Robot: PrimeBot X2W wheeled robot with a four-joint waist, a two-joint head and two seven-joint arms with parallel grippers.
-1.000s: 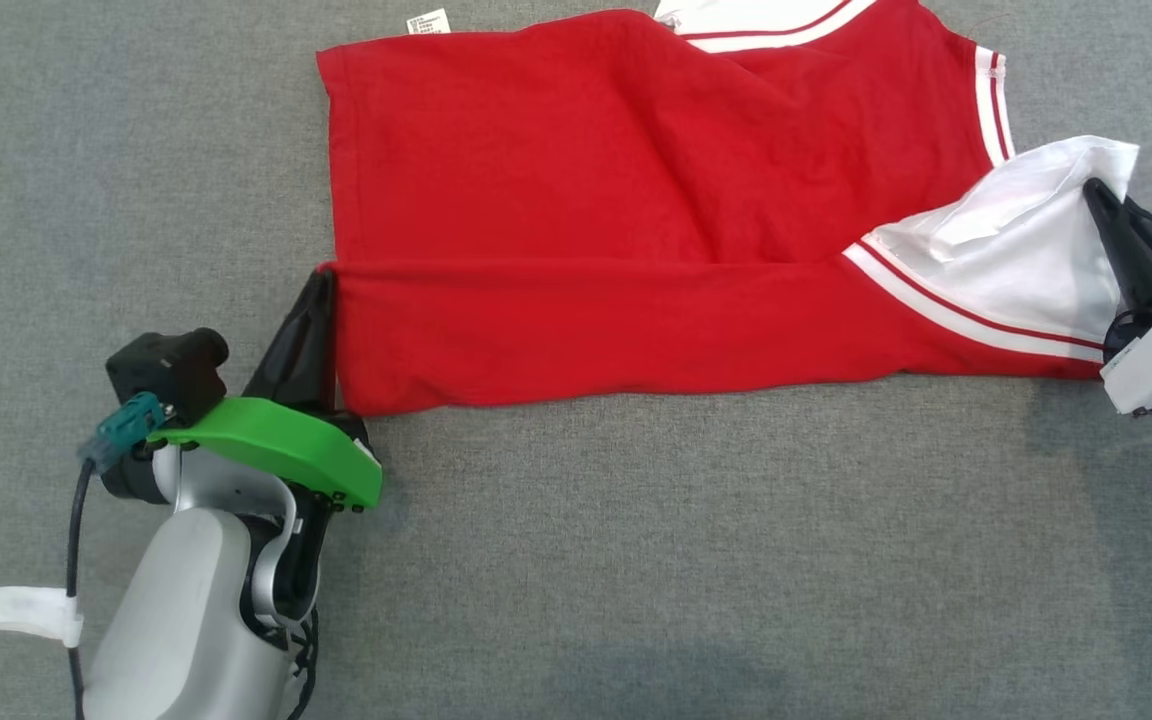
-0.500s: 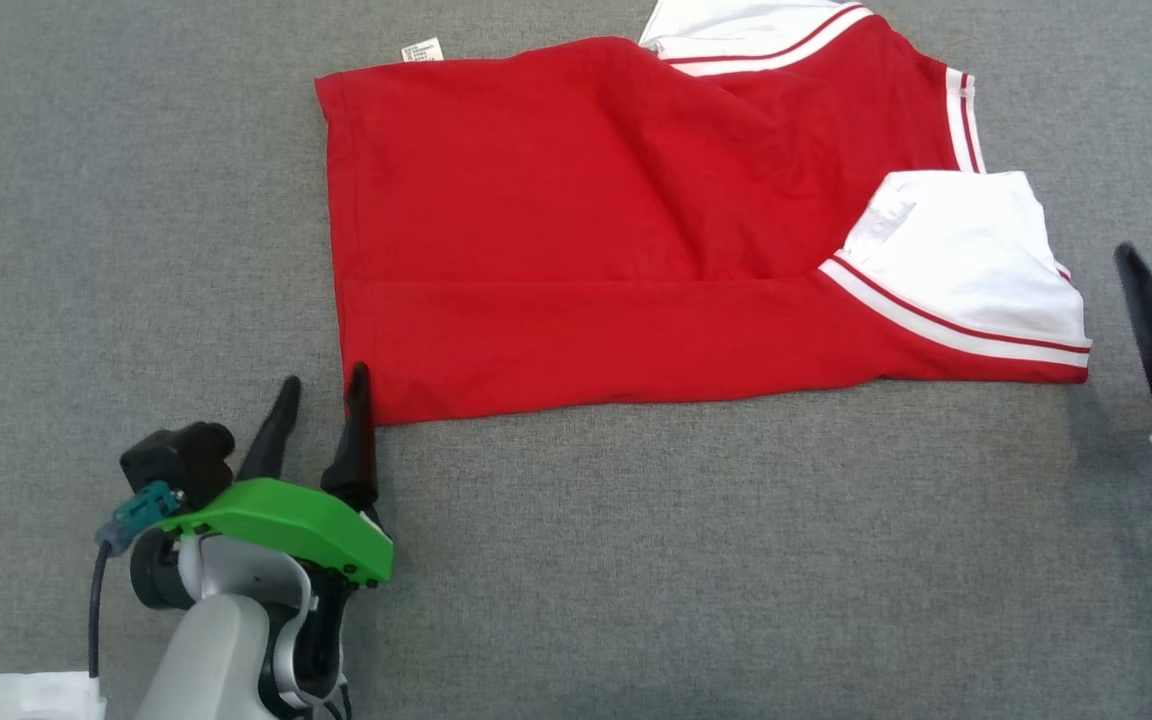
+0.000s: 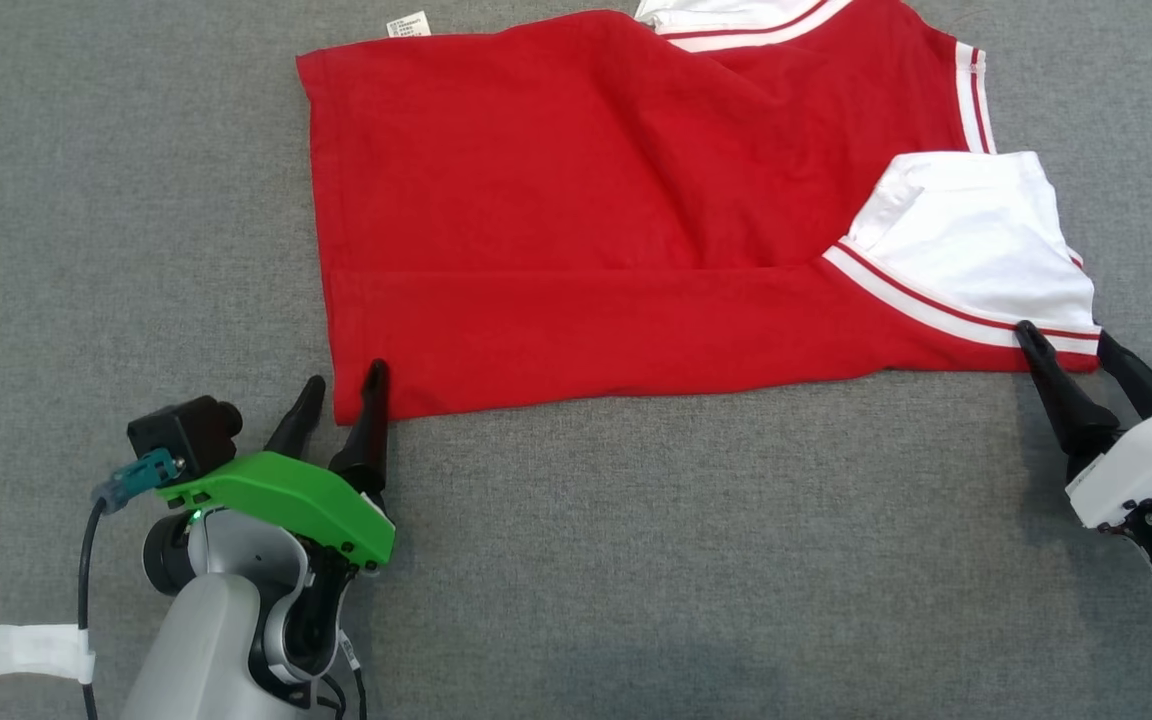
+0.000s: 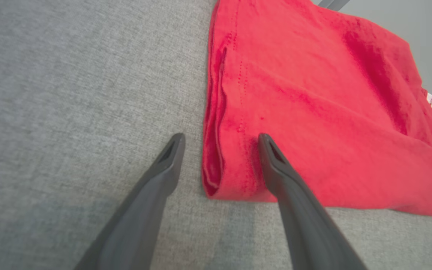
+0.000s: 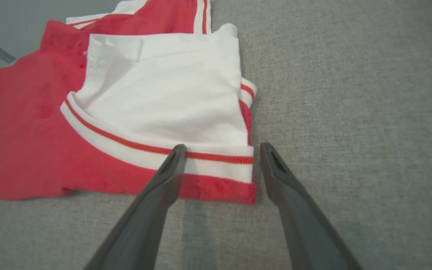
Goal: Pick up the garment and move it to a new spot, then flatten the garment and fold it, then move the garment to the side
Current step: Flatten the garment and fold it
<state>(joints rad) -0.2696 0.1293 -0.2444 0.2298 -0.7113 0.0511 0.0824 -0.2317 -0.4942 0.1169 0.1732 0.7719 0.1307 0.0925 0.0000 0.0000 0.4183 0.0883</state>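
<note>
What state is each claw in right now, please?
Left claw: open, empty, tips either side of the red garment's hem corner.
Right claw: open, empty, tips either side of its white sleeve's corner.

From where I stand, no word or number can be made out anywhere. The one thing carrying print is a small white label (image 3: 408,24) poking out from the far edge of the red garment (image 3: 576,200), near its left corner. Its few lines of dark print are too tiny to read.
</note>
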